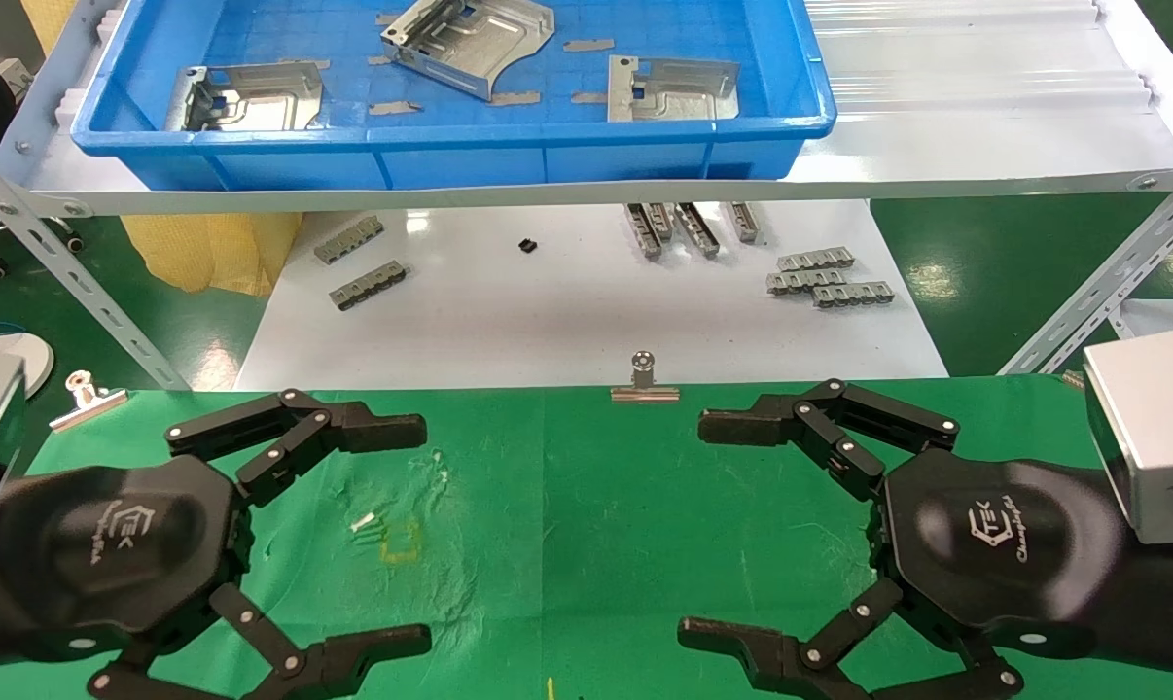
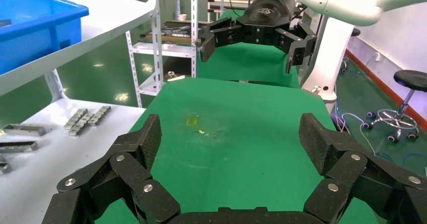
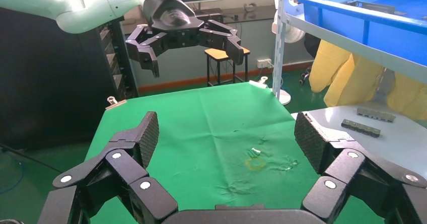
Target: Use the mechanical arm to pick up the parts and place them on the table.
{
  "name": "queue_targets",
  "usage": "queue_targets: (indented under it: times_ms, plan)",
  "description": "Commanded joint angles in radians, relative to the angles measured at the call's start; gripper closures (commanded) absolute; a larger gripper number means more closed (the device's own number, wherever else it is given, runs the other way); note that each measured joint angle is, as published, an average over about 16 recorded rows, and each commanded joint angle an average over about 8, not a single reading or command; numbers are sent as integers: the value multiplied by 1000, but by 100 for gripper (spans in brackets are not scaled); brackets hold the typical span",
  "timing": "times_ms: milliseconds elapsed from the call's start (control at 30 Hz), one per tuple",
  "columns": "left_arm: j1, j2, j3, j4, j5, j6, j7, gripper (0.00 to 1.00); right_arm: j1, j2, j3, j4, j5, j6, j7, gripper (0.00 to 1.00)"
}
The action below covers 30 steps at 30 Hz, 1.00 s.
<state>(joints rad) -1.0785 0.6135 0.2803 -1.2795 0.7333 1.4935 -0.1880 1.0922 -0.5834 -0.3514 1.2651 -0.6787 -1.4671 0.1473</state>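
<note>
Green table [image 1: 586, 506] fills the lower frame, bare of parts [image 1: 470, 44], which lie in the blue bin [image 1: 450, 156] at top and on the white shelf below it. Left gripper [image 1: 353, 535] and right gripper [image 1: 742, 530] hover wide open, empty, apparently poised to reach.

You have three flat silver sheet-metal plates [image 1: 246, 97] [image 1: 470, 41] [image 1: 672, 87] in one blue plastic bin [image 1: 450, 146] at the frame's top, two black grippers [image 1: 358, 530] [image 1: 742, 530] below, and two silver binder clips [image 1: 644, 381] [image 1: 86, 397].
</note>
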Motion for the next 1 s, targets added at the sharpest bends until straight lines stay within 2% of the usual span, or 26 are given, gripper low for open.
queue_targets:
  times_ms: [33,200,1000]
  plan:
    - [0,0,0,0,0,0,0,0,0,0,0,0,0,0,0,38]
    - [0,0,0,0,0,0,0,0,0,0,0,0,0,0,0,100]
    - [0,0,0,0,0,0,0,0,0,0,0,0,0,0,0,100]
